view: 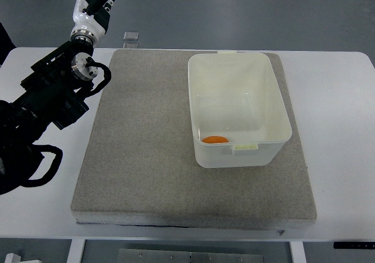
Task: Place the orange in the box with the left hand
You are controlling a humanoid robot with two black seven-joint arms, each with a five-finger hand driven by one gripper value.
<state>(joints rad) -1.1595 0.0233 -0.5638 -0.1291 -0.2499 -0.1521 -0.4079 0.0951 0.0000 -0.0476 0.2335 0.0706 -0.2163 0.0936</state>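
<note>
orange orange (215, 139), white box (281, 108), grey mat (140, 146)

setting: robot lab or test bench | evidence: plain white table (340, 134) right of the left hand (96, 2), on a grey smooth floor (234, 11) | grey foam mat (140, 157) laid as work surface below-right of the hand | table's metal frame (176, 256) showing at the near edge

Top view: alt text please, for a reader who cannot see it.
A small orange lies inside a white plastic box, against its near wall, on a grey felt mat covering a white table. The robot's left hand is raised past the mat's far left corner, holding nothing.
</note>
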